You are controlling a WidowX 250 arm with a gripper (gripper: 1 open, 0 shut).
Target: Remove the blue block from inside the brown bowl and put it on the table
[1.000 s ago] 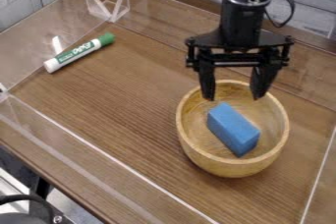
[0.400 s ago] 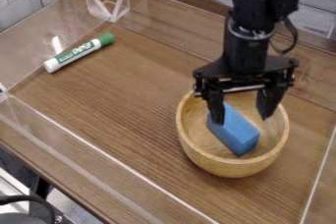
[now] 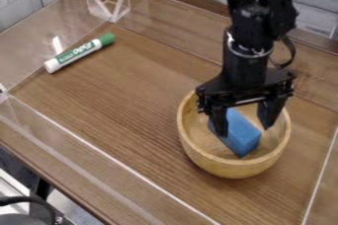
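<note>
My gripper (image 3: 243, 115) is over the brown bowl (image 3: 199, 155), reaching down from the table's far side, fingers spread wide. One finger is near the bowl's left wall as the camera sees it, the other toward its right. Nothing gripped; whether either finger touches the blue block (image 3: 239, 135), I cannot tell.

Block: inside the bowl, lying at a slant on the bottom, between my fingers as seen from the camera, its far end partly hidden by the gripper. Bowl: on the table (image 3: 106, 115), toward the near right corner.

Also noted: green-and-white marker (image 3: 79, 52), lying at a slant by the table's left edge, well apart from the bowl. Dark cable at the near left corner.
</note>
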